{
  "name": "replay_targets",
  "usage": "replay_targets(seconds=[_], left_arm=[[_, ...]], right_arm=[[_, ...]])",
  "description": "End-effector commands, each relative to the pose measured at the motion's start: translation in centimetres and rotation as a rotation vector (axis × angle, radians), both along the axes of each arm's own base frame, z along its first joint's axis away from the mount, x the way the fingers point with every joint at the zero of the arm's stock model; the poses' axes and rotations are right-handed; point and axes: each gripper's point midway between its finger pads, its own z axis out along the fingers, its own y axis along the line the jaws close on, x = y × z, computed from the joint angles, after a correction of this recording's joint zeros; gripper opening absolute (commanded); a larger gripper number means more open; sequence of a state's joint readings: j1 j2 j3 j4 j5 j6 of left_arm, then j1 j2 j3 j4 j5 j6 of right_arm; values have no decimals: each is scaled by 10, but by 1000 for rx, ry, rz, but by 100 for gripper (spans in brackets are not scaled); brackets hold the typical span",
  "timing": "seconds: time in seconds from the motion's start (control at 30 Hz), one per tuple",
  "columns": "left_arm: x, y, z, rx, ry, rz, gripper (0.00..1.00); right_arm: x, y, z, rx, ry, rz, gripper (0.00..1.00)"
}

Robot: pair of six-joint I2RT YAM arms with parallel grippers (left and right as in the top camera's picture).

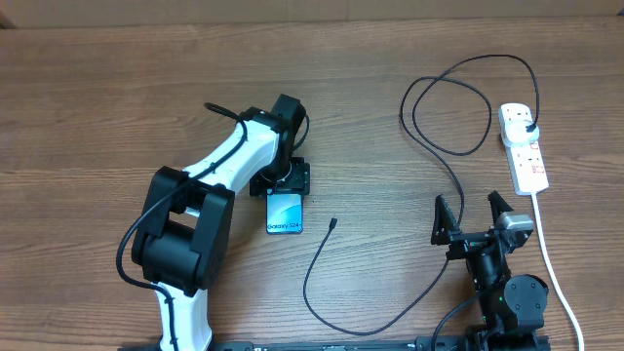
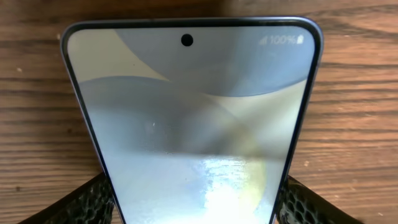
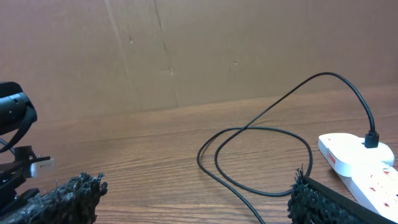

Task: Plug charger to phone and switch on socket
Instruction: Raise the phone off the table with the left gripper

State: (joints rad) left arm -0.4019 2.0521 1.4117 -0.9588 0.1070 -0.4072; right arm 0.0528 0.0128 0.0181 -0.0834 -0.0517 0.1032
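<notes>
left claw clenched on the long edges of the blue-screened rectangular phone, which runs straight out ahead of it. right claw released, empty. connector tip of thin black charger cable lies well left of right claw, just beside phone, axis roughly fore-aft.

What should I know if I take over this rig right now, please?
Left gripper: shut on the phone, screen lit.
Right gripper: open, empty.
Charger: plug sits in the socket; tip lies loose on the table, right of the phone.
Done: phone held, plug in.
Left: tip into phone, then the switch, whose state I cannot read.
</notes>
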Motion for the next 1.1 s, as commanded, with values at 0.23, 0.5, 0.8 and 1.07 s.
replay_targets(seconds=[0.23, 0.5, 0.8, 1.07], left_arm=[[30, -20, 56, -328, -100, 97, 67], [49, -17, 59, -370, -149, 146, 69], [47, -22, 61, -403, -152, 83, 70], [47, -22, 61, -403, -152, 82, 71]], right_arm=[[0, -2, -2, -7, -3, -8, 100], [0, -2, -2, -7, -3, -8, 100], [0, -2, -2, -7, -3, -8, 100], [0, -2, -2, -7, -3, -8, 100]])
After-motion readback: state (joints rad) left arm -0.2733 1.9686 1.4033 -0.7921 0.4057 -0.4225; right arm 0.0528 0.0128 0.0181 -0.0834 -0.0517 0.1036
